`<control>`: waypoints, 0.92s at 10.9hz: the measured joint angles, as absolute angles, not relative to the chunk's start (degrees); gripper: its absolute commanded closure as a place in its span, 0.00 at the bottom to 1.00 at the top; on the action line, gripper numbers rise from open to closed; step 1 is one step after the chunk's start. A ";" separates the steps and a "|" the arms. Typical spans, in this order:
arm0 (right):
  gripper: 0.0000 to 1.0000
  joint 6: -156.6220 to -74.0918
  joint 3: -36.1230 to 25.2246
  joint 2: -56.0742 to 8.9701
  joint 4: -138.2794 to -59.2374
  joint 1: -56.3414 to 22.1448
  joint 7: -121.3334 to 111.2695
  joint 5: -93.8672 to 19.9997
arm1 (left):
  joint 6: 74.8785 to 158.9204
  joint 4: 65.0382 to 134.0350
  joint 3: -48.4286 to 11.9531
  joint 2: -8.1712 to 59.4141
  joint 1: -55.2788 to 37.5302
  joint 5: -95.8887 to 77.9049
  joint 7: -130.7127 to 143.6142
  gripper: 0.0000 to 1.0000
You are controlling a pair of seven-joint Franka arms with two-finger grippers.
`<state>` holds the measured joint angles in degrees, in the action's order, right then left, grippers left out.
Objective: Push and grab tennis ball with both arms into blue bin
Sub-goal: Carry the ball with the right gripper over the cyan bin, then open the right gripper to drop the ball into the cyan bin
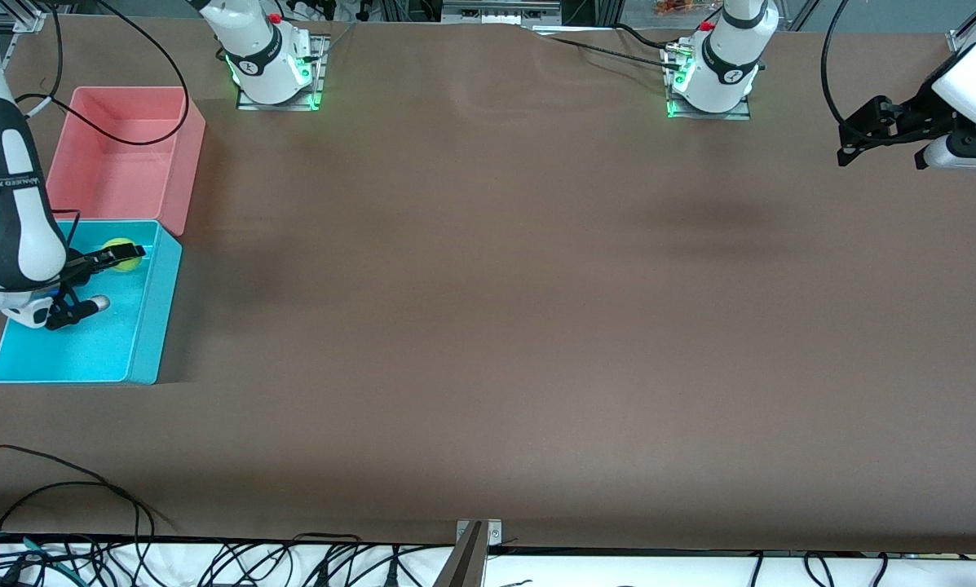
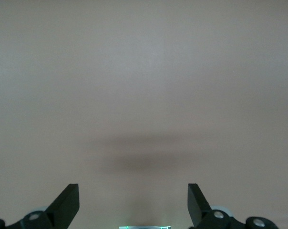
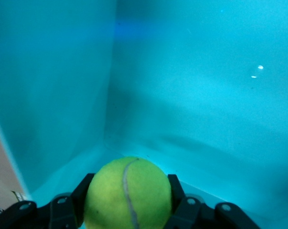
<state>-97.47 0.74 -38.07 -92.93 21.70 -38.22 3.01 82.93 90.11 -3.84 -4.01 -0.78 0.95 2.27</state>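
Observation:
The tennis ball [image 1: 126, 253] is yellow-green with a curved seam. My right gripper [image 1: 121, 258] is shut on it, inside the blue bin [image 1: 149, 326] near the corner closest to the pink bin. In the right wrist view the ball [image 3: 128, 193] fills the space between the black fingers [image 3: 177, 193], with cyan walls [image 3: 58, 95] close around. My left gripper [image 1: 850, 134] is open and empty, held over bare table at the left arm's end. In the left wrist view its fingers [image 2: 67, 205] stand wide apart over brown table.
A pink bin [image 1: 186, 175] stands beside the blue bin, farther from the front camera. Black cables [image 1: 112, 139] hang across the pink bin. The brown table [image 1: 496, 326] stretches wide between the bins and the left arm. More cables lie along the front edge [image 1: 210, 562].

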 measured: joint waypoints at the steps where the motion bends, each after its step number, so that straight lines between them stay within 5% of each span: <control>1: 0.00 -97.67 0.75 -38.78 -92.93 21.74 -38.22 2.90 | 82.84 90.10 -3.93 -4.01 -0.83 0.94 2.29 0.00; 10: 0.00 -88.09 1.96 -37.98 -85.12 21.05 -38.18 2.87 | 81.88 90.03 -3.75 -4.01 -0.62 0.94 2.75 0.00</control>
